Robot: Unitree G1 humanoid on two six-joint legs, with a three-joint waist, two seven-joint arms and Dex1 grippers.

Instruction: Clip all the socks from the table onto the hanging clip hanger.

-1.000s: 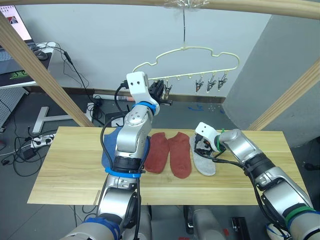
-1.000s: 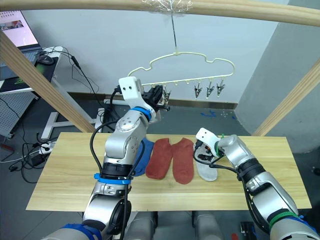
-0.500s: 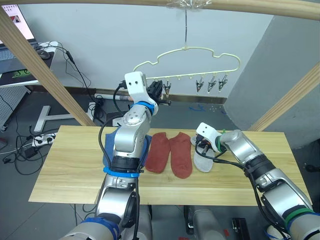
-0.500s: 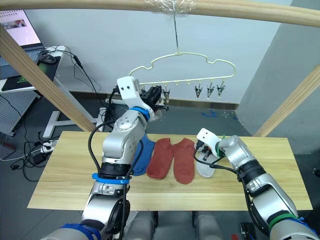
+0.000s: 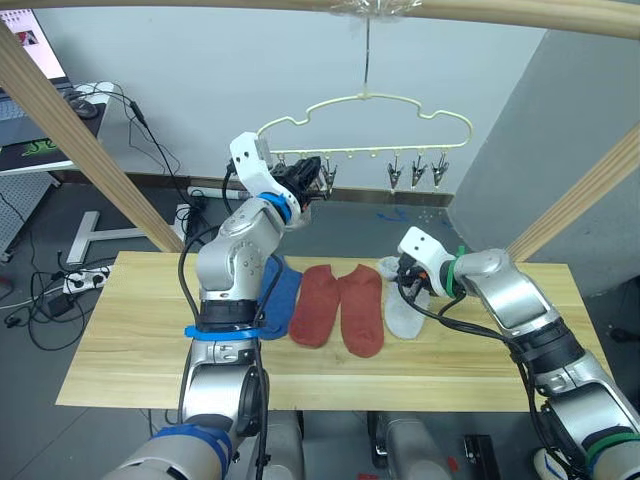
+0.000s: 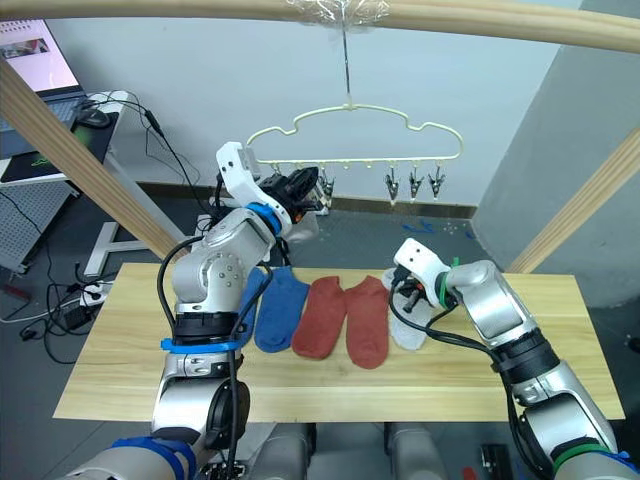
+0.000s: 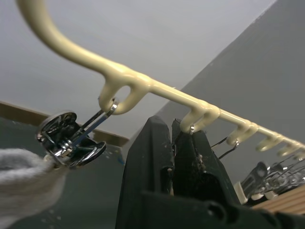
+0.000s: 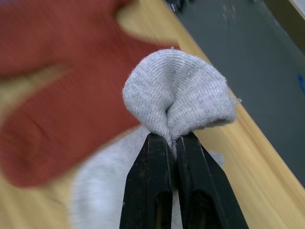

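The pale yellow clip hanger point(image 5: 366, 100) hangs from the top beam. My left gripper point(image 7: 174, 125) is raised to its left end and shut on one small metal clip. On the neighbouring clip point(image 7: 71, 138) hangs a piece of light grey fabric point(image 7: 21, 174). On the table point(image 5: 130, 330) lie blue socks point(image 6: 282, 308), partly behind my left arm, and two rust-red socks point(image 5: 315, 305) point(image 5: 362, 310). My right gripper point(image 8: 174, 138) is shut on a bunched end of a light grey sock point(image 8: 176, 102), pulling that end up while the rest lies on the wood point(image 5: 403, 318).
Slanted wooden frame beams point(image 5: 70, 140) point(image 5: 585, 190) rise at both sides of the table. Several free clips point(image 5: 415, 170) hang at the hanger's right end. A desk with a screen point(image 5: 30, 50) and floor cables point(image 5: 60, 285) stand at the far left.
My right gripper has shut on the grey sock's end and lifted it. My left arm has swung left with the hanger, uncovering the blue socks.
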